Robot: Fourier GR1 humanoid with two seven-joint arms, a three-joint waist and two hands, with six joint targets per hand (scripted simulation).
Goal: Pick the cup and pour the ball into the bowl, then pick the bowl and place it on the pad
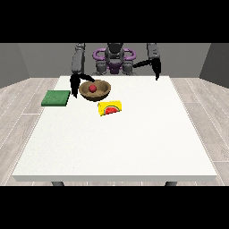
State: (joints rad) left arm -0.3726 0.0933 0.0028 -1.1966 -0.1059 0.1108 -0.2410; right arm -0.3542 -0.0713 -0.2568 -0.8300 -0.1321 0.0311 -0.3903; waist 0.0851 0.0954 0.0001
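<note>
Cup lies tipped nearest us, ball already in the bowl. Hand at view's left sits right beside it, pad further left. Fingers: can't tell.

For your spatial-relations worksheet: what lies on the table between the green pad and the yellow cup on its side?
In the front view, only bare white table shows between the green pad and the yellow cup; nothing sits there.

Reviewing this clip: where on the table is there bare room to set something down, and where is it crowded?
Bare: the table's whole near half, and its right side under the hand at the view's right. Crowded: the far left, where the green pad, bowl, yellow cup and the other hand cluster.
</note>
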